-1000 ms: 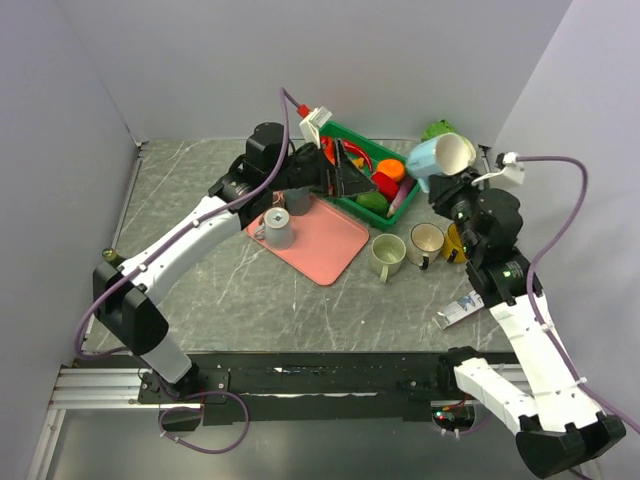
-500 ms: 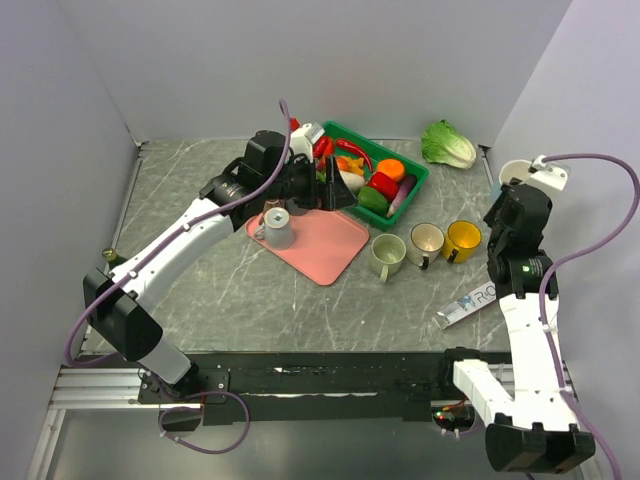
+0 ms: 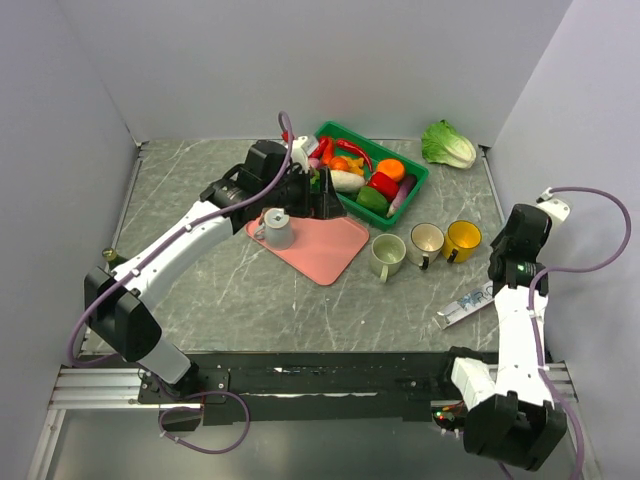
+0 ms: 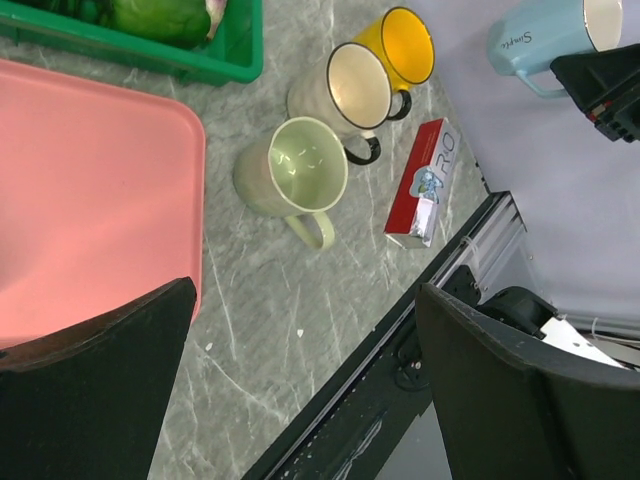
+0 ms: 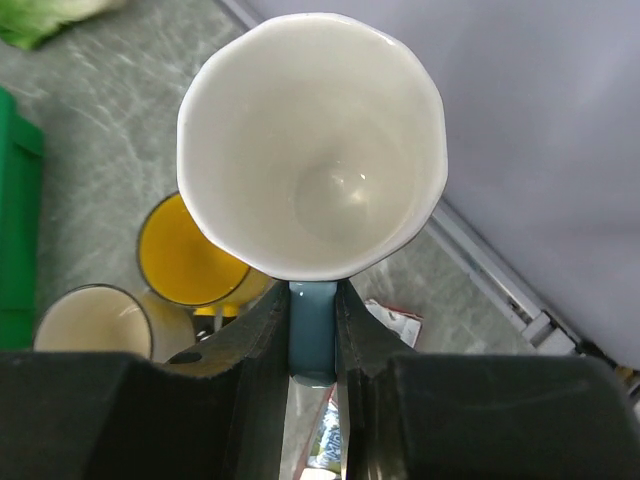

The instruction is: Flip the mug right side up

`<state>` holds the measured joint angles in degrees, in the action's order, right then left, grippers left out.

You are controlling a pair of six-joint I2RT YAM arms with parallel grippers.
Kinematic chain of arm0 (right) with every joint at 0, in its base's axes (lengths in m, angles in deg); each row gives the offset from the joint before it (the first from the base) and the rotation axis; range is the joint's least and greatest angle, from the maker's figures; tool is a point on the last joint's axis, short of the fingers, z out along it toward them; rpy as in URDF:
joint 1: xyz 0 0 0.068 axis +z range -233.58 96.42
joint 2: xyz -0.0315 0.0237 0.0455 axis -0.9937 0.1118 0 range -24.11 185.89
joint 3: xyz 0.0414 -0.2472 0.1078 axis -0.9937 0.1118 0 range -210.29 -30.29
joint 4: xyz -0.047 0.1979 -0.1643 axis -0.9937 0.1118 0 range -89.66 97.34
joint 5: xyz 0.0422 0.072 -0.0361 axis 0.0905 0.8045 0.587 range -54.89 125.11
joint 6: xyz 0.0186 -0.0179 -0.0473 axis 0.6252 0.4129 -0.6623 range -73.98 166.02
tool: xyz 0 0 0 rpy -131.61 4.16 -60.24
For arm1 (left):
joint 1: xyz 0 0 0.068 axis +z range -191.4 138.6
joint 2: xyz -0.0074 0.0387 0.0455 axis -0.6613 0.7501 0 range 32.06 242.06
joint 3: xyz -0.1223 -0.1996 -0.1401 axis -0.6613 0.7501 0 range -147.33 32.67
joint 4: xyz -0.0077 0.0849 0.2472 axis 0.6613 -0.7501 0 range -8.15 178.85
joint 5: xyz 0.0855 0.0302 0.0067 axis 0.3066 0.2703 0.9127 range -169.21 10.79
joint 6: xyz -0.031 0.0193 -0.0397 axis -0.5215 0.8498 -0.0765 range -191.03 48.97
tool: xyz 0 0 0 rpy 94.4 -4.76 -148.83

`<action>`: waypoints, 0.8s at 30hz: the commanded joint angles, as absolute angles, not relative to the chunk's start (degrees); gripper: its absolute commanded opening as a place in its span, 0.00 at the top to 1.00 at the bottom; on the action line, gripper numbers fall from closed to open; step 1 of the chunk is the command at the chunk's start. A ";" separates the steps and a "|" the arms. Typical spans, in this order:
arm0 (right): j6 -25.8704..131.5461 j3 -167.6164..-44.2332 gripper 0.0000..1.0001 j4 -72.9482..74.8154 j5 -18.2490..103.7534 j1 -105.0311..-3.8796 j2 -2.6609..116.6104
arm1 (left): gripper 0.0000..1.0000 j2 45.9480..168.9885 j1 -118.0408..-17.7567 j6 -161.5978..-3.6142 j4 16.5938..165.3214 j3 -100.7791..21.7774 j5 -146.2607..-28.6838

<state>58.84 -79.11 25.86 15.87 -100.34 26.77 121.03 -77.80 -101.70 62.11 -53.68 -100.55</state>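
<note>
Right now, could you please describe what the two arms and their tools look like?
Both arms have white link shells between black joint housings. The left arm carries a purple cable looping off its wrist; the right arm has a matching purple cable. The left tool has broad matte black fingers; the right tool has black ones too.

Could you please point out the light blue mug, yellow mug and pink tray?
light blue mug [image 5: 320, 185]: right wrist view, white inner floor.
yellow mug [image 4: 407, 45]: left wrist view, yellow interior.
pink tray [image 4: 90, 180]: left wrist view, bare surface.
</note>
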 commanded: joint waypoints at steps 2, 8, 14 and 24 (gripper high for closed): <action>60.53 -79.25 1.00 13.44 15.42 -103.27 29.15 | 0.04 119.86 -77.26 -101.79 64.07 -53.29 -101.18; 55.44 -74.42 1.00 6.16 21.46 -106.61 31.61 | 0.04 121.62 -76.21 -101.52 63.01 -54.87 -101.71; 52.18 -74.77 1.00 4.12 24.82 -108.63 37.94 | 0.04 123.12 -75.24 -102.05 62.84 -55.31 -103.47; 51.91 -72.39 1.00 2.98 26.76 -109.33 42.51 | 0.04 123.38 -74.53 -103.10 61.87 -54.61 -103.11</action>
